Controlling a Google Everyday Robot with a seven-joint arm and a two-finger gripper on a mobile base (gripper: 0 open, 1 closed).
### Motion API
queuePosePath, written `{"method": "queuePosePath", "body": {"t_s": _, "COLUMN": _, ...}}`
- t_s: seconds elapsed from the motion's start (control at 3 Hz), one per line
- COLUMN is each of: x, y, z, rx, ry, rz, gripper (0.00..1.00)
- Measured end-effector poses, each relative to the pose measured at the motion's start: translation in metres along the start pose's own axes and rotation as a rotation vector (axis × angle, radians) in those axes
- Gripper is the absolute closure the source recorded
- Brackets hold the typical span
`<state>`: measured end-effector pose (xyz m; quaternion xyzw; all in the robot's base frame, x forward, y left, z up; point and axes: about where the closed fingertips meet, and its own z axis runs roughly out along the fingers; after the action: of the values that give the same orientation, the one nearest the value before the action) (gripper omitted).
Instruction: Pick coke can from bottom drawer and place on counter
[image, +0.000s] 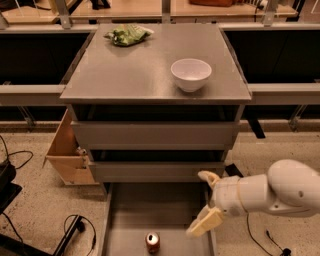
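The coke can stands upright near the front of the open bottom drawer, a shallow grey tray pulled out at the foot of the cabinet. My gripper hangs over the drawer's right side, to the right of the can and a little above it, not touching it. Its two cream fingers are spread apart, one up near the drawer front, one lower toward the can. The grey counter is the cabinet top above.
A white bowl stands on the counter's right side and a green snack bag lies at its back left. Two shut drawers sit above the open one. A wooden box stands left of the cabinet; cables lie on the floor.
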<state>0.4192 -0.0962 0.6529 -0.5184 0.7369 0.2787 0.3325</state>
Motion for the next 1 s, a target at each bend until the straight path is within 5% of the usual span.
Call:
{"method": "queuePosePath", "body": {"t_s": 0.67, "x": 0.068, "y": -0.028, "z": 0.119, "rx": -0.036, "ry": -0.116, "rz": -0.113, "gripper": 0.00}}
{"method": "queuePosePath", "body": {"t_s": 1.0, "x": 0.110, "y": -0.037, "z": 0.170, "rx": -0.079, "ry": -0.161, "rz": -0.115, "gripper": 0.00}}
